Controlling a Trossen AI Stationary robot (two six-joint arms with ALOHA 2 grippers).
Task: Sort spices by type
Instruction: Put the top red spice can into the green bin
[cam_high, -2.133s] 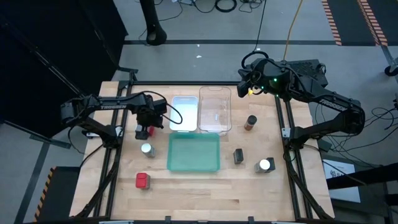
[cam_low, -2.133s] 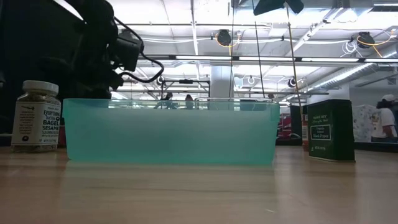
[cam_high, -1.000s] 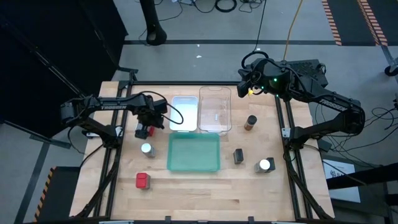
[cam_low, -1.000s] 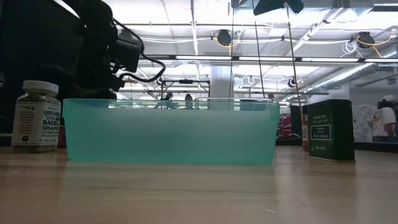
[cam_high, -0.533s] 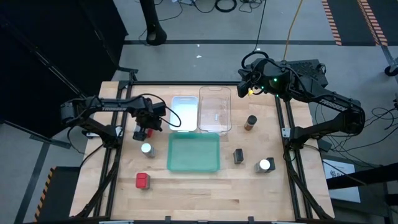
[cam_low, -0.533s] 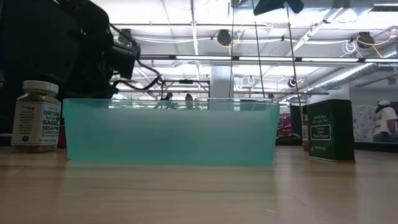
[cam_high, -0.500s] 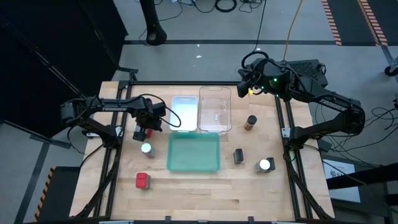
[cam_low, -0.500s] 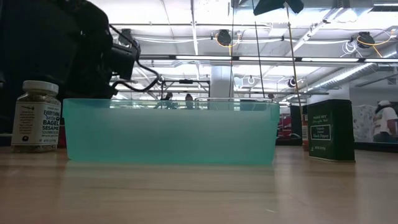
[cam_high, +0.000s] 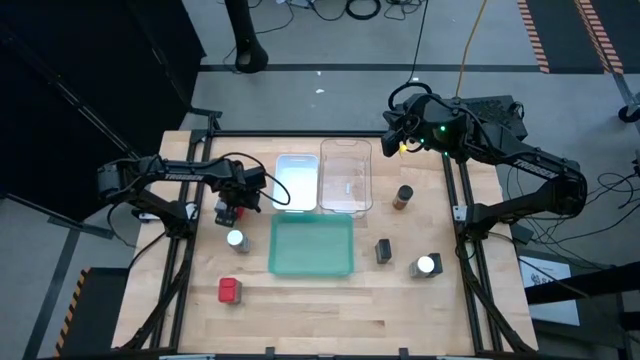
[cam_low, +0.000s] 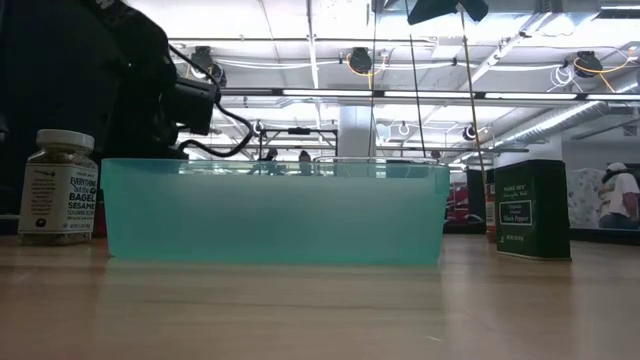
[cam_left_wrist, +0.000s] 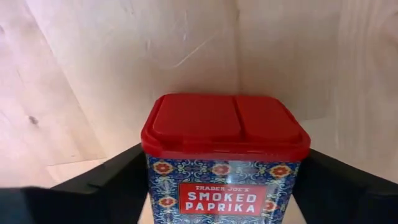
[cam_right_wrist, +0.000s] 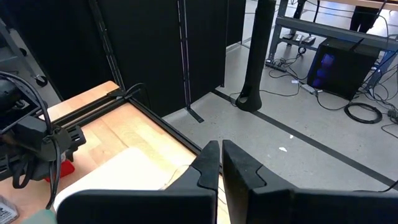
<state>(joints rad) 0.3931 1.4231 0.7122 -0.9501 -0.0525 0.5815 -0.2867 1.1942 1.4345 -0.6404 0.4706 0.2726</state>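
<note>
A red-lidded tin labelled smoked paprika (cam_left_wrist: 225, 152) stands upright on the wood at the table's left, with my left gripper (cam_high: 231, 211) down over it and starting to close around it. A second red tin (cam_high: 230, 290) and a white-lidded jar (cam_high: 236, 240) stand nearer the front edge. On the right stand a brown jar (cam_high: 403, 197), a dark tin (cam_high: 384, 251) and another white-lidded jar (cam_high: 425, 266). My right gripper (cam_right_wrist: 221, 163) is shut and held high over the far right corner, touching nothing. My left gripper has the paprika tin between its two open fingers, one beside each narrow side wall (cam_left_wrist: 148, 163) just under the red lid. The fingers (cam_left_wrist: 106, 180) come from above, pointing down. The tin stands upright with its base on the table.
A green tray (cam_high: 312, 268) sits mid-table, with a white tray (cam_high: 295, 160) and a clear tray (cam_high: 346, 148) side by side behind it. In the low view the green tray (cam_low: 275, 212) fills the middle, flanked by the jar (cam_low: 58, 186) and the dark tin (cam_low: 531, 210).
My left gripper has sunk straight down over the paprika tin, still pointing down. The tin has stayed where it stood. My right arm has kept still.
</note>
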